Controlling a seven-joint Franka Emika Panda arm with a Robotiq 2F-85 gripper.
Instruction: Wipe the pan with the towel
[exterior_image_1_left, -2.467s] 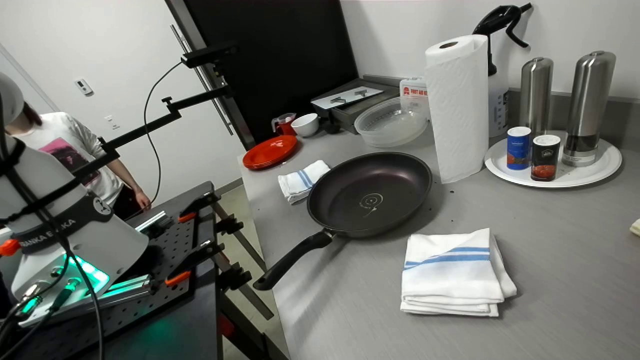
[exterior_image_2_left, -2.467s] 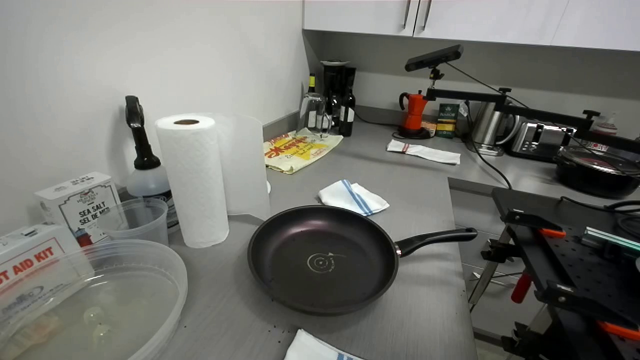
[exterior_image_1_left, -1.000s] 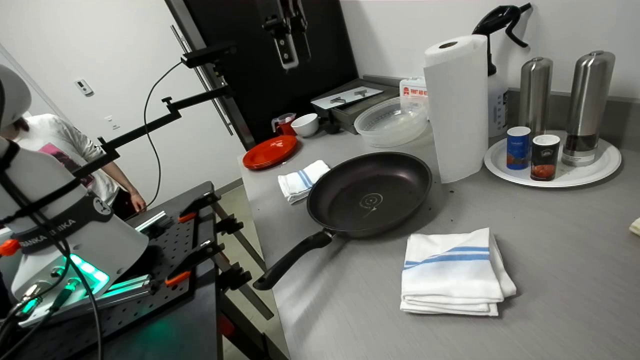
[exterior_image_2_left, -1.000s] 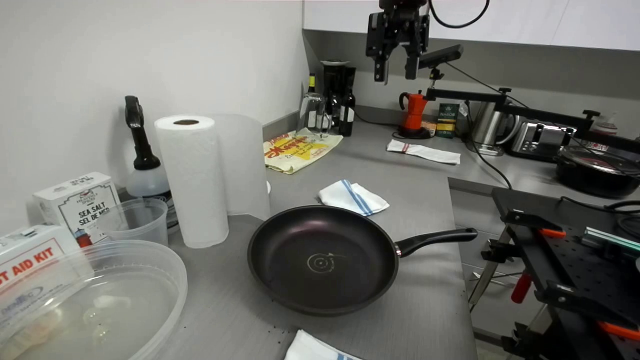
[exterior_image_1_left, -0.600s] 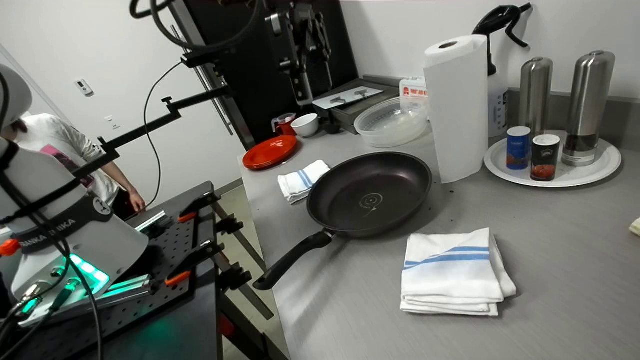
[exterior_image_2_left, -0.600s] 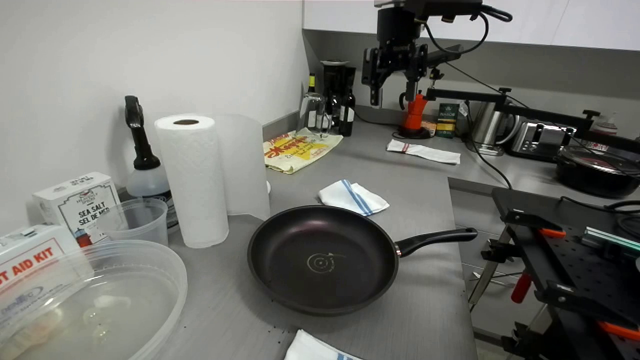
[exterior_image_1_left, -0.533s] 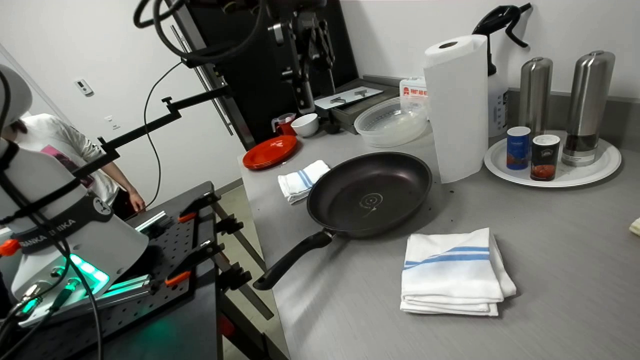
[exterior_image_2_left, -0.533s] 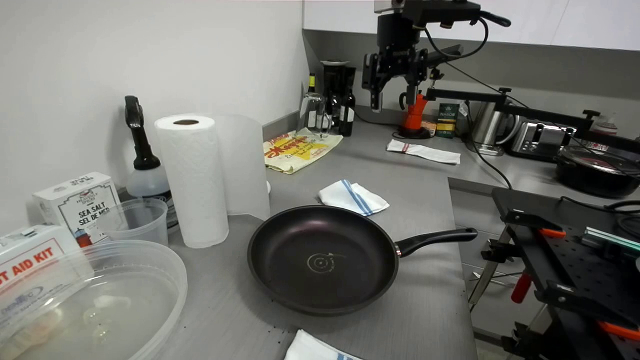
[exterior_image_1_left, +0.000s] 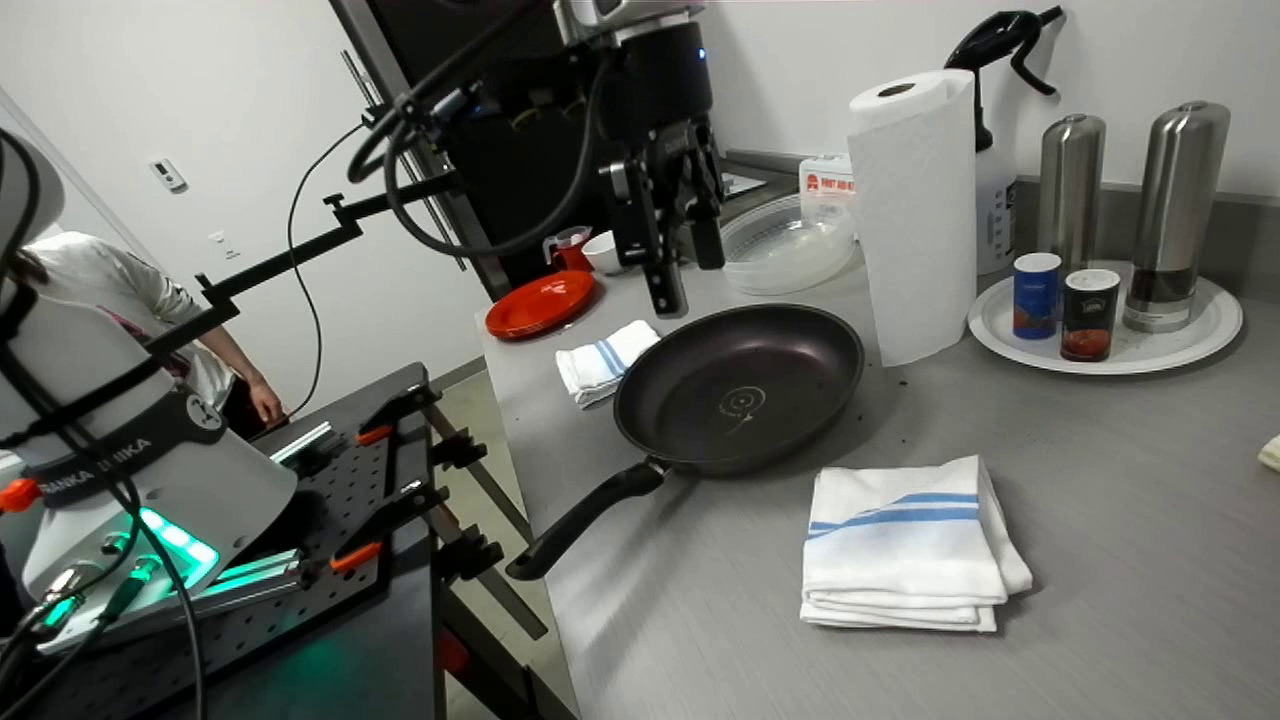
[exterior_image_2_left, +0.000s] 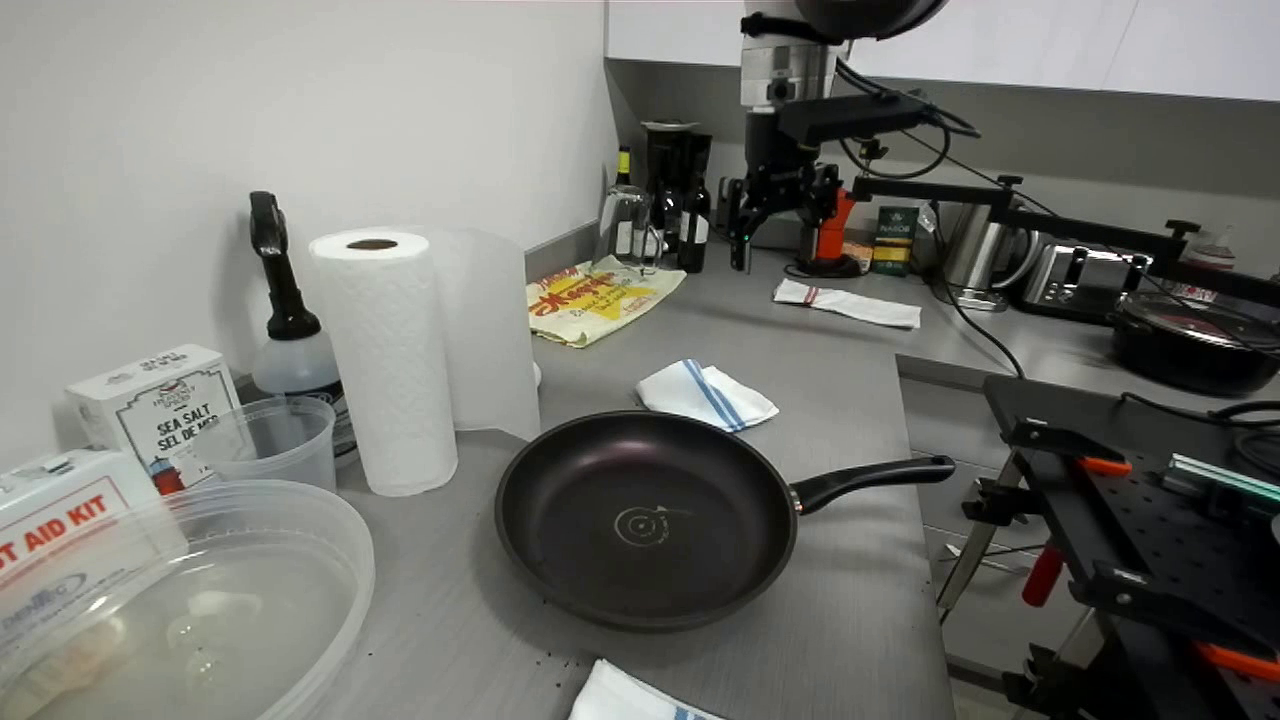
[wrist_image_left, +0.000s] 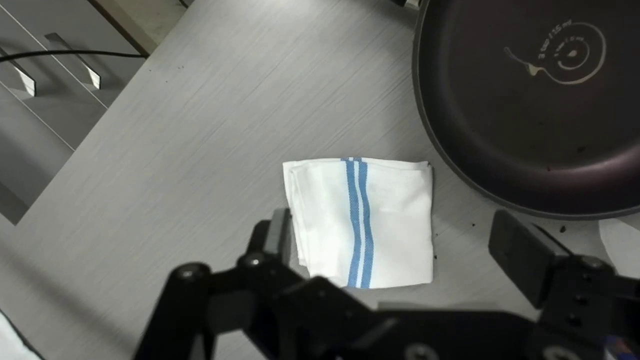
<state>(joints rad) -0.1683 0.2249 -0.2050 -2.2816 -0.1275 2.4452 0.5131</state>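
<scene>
The towel, a folded white square with blue stripes, lies flat on the counter in both exterior views (exterior_image_1_left: 910, 550) (exterior_image_2_left: 705, 396) and in the wrist view (wrist_image_left: 395, 215). The round black pan stands close beside it, handle toward the counter edge, in both exterior views (exterior_image_1_left: 740, 390) (exterior_image_2_left: 645, 520); in the wrist view it shows at upper right, partly cut off (wrist_image_left: 530, 110). My gripper, wide open and empty, hangs above the counter in both exterior views (exterior_image_1_left: 690, 285) (exterior_image_2_left: 775, 255). In the wrist view its fingers (wrist_image_left: 391, 232) lie either side of the towel, apparently above it.
A second blue-striped cloth (exterior_image_1_left: 603, 363) lies on the pan's other side. A paper-towel roll (exterior_image_1_left: 915, 220) stands close to the pan, with a plate (exterior_image_1_left: 1215, 330) of mills and shakers beyond it. A clear tub (exterior_image_2_left: 300, 560) and red plates (exterior_image_1_left: 540, 303) also stand here. Crumbs dot the counter.
My gripper has come into both exterior views from above and moved down, toward the towel's side of the counter. It stays open. The pan and cloths have not moved.
</scene>
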